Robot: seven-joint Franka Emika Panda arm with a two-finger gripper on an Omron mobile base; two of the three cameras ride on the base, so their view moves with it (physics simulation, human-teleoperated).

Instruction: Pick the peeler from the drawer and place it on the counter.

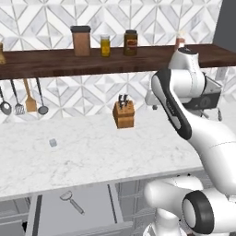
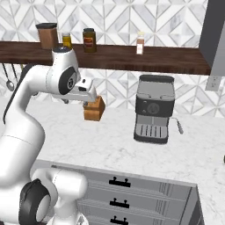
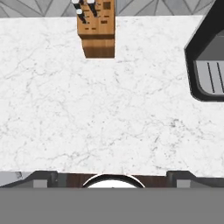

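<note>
Bright, even rendered light; soft shadows, slightly blurry.

There was one peeler (image 1: 71, 201), lying in the one open drawer (image 1: 50, 216) at the lower left of the left base view. One knife block (image 1: 123, 113) stood at the middle of the counter (image 1: 101, 152), and one tiny grey cube (image 1: 53, 143) lay left of it. Four utensils (image 1: 23, 99) hung at the left edge. On the shelf (image 2: 132, 55) I counted four jars (image 2: 89, 40). One coffee machine (image 2: 153, 109) stood at the centre of the right base view. Below it, three black handles (image 2: 119, 181) showed.
</note>
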